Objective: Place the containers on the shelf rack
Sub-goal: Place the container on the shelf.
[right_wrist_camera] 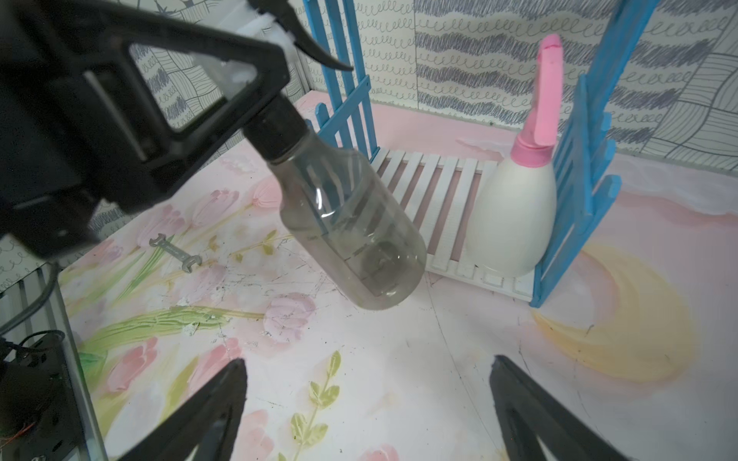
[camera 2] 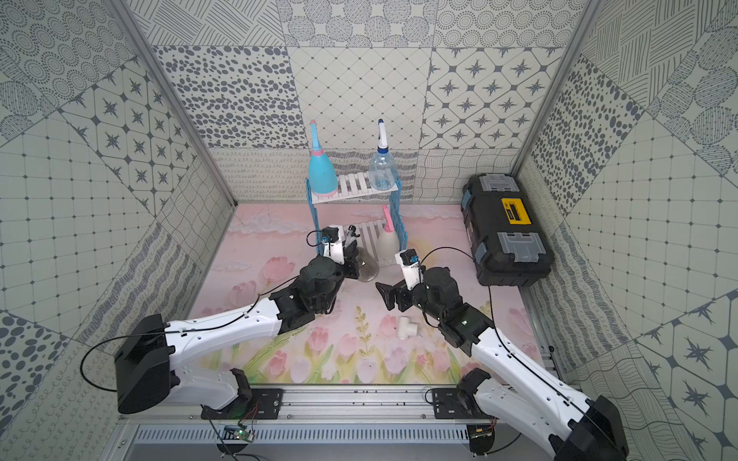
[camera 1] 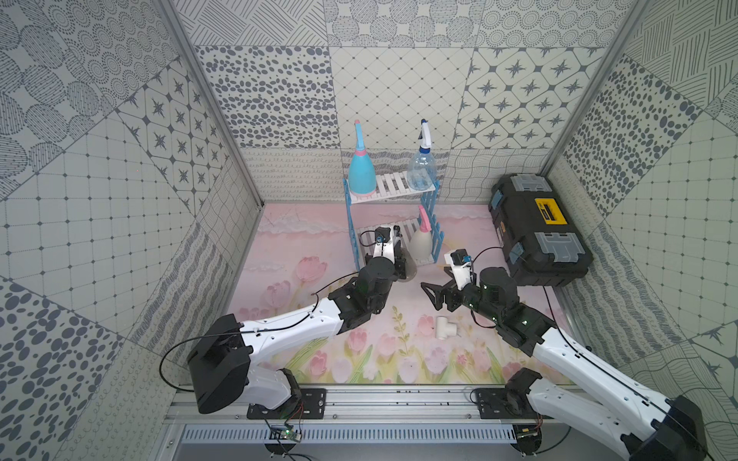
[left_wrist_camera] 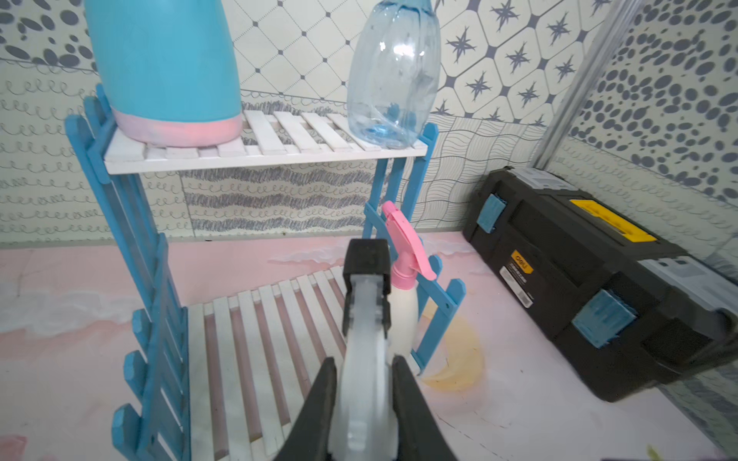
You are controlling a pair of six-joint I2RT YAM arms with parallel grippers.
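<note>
Left gripper (left_wrist_camera: 364,363) tight on smoky bottle (right_wrist_camera: 351,223)

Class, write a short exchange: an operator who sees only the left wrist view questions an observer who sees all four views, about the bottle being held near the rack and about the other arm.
Operator: I see only a trigger head in the left gripper. What hangs under it?
Observer: The smoky dark bottle. Its body is tilted, with the base near the front edge of the shelf rack, and it is not yet standing on it.
Operator: Where is the other arm?
Observer: The right gripper is open and empty over the mat, in front of the rack.
</note>
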